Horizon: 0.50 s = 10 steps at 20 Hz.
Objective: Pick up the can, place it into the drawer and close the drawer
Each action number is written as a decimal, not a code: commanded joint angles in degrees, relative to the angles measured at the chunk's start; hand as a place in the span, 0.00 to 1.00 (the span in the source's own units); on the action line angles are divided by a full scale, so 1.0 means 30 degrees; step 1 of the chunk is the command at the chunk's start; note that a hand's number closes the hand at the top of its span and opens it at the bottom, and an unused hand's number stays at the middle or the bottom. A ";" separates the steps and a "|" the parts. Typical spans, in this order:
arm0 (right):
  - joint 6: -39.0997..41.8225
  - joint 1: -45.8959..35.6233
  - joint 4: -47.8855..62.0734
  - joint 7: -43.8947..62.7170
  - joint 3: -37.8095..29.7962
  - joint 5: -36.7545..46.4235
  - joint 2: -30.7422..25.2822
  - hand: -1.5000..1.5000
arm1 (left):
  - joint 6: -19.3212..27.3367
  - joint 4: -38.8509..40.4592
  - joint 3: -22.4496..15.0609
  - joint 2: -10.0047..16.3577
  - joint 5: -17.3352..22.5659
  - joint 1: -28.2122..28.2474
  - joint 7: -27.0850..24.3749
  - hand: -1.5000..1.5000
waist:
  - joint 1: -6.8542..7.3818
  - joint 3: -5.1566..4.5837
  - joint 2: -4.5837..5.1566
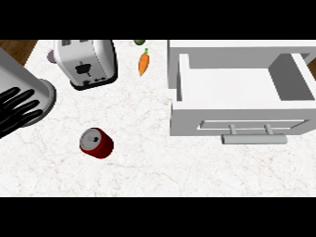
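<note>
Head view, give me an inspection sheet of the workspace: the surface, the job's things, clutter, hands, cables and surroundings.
Surface: white marbled counter, no spills seen.
Job's things: red can on the counter toward the left, nothing touching it; white drawer at the right, pulled open, nothing seen inside.
Clutter: toaster at the back left; carrot between the toaster and the drawer; small green thing at the back edge, too cut off to identify.
Hands: left hand open at the view's left edge, apart from the can; right hand not in view.
Cables: nothing seen.
Surroundings: wooden floor past the counter's corners.
</note>
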 commanded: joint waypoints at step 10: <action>0.2804 0.0843 0.0885 -0.0375 -0.2835 -0.2106 0.0042 0.00 | 0.0263 0.0747 -0.1640 -0.4404 -0.5707 -0.0205 -0.0890 0.00 | -0.0020 -0.0008 0.0002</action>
